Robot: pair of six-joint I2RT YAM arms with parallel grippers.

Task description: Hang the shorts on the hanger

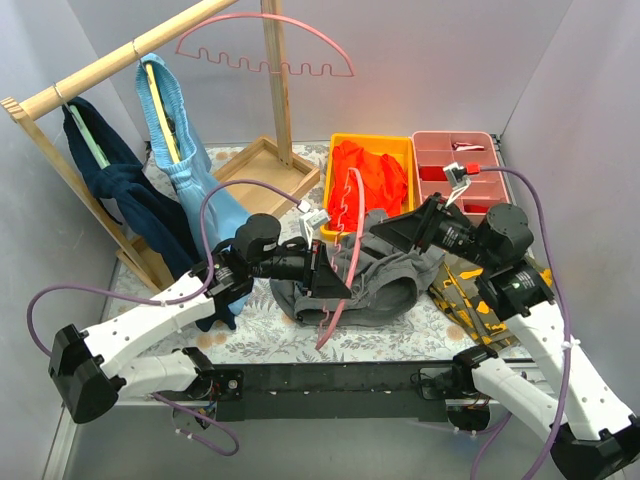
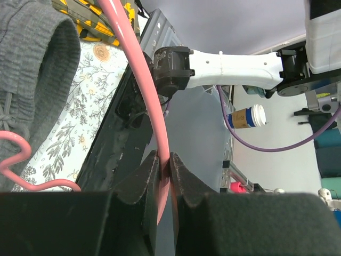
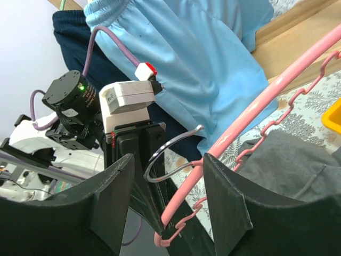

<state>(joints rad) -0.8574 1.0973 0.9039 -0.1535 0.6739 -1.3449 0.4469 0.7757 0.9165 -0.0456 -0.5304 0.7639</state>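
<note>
Left gripper (image 2: 164,160) around hanger (image 2: 143,74), beside shorts (image 2: 32,69)

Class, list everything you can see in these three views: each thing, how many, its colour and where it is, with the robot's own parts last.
shorts: one, dark grey, heaped on the table between the arms
hanger: one, pink, over the shorts
second hanger: one, pink, up by the rack's upright post
wooden rack: one, pale wood, far left
light blue shorts: one, on a yellow hanger on the rack
navy garment: one, on a pale green hanger, rack's left end
orange garment: one, in the yellow bin
compartment tray: one, red, right of the bin
left gripper: one, black, shut on the hanger
right gripper: one, black, open near the hanger's metal hook
</note>
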